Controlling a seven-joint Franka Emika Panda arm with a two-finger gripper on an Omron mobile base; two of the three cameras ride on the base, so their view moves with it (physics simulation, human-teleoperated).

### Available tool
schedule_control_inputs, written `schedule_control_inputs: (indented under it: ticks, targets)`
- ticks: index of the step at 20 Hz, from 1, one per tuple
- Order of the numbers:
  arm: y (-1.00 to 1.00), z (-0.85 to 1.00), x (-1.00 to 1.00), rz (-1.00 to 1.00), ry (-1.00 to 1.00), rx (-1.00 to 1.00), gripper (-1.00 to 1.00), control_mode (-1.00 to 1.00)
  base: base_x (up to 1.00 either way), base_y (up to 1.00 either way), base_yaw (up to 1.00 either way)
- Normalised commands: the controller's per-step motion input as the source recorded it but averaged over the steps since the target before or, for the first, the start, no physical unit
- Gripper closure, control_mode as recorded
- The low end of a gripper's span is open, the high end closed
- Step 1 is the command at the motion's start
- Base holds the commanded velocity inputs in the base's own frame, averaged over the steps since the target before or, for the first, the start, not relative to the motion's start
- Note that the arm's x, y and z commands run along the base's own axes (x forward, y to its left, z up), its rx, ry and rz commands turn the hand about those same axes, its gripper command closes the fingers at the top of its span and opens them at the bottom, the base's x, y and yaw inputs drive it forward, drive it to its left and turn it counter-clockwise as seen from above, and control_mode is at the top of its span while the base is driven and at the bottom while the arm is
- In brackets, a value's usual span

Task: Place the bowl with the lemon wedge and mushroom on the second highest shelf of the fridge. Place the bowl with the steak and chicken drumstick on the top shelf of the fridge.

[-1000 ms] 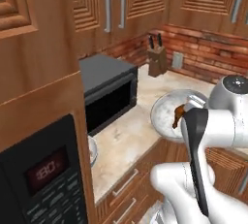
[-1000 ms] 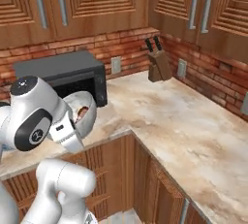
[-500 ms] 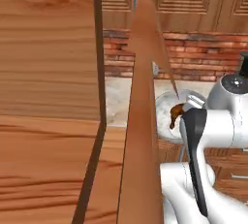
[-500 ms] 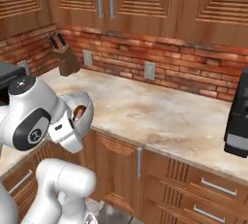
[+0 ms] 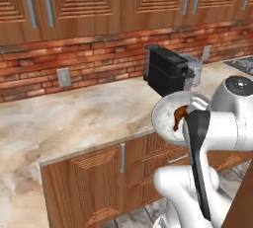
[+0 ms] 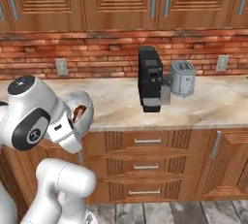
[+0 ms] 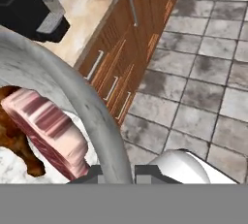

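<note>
Left base view: a marbled beige counter [image 5: 74, 118] runs under a red brick backsplash [image 5: 99, 64] and wooden wall cabinets [image 5: 113, 0]. A black coffee machine [image 5: 165, 71] stands at 2 o'clock with a grey toaster [image 5: 193, 70] just behind it. The bowl [image 5: 170, 116], holding brown meat, is held up in the gripper beside the arm.

Right base view: the bowl [image 6: 83, 112] sits at 9 o'clock, tucked against the arm, in front of the drawers [image 6: 145, 165]; open floor lies at 5 o'clock.

Hand view: the gripper [image 7: 117, 172] is pressed together, pinching the bowl's grey rim [image 7: 87, 111]. The steak [image 7: 46, 131] lies inside at 8 o'clock, with 1 dark brown piece of meat at the left edge. Grey floor tiles [image 7: 203, 72] spread open from 1 to 4 o'clock.
</note>
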Motion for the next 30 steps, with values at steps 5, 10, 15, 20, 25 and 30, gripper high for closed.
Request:
schedule_control_inputs:
  ticks: [5,10,15,20,25,30]
  targets:
    - [0.0,0.0,0.0,0.0,0.0,0.0,1.0,1.0,0.0,-0.3,-0.86]
    - [0.0,0.0,0.0,0.0,0.0,0.0,1.0,1.0,0.0,-0.51,-0.81]
    - [0.0,0.0,0.0,0.0,0.0,0.0,1.0,1.0,0.0,-0.78,-0.73]
    - [0.0,0.0,0.0,0.0,0.0,0.0,1.0,1.0,0.14,-0.94,-0.63]
    - [0.0,0.0,0.0,0.0,0.0,0.0,1.0,1.0,0.79,-0.9,-0.43]
    - [0.0,0.0,0.0,0.0,0.0,0.0,1.0,1.0,1.0,-0.69,-0.24]
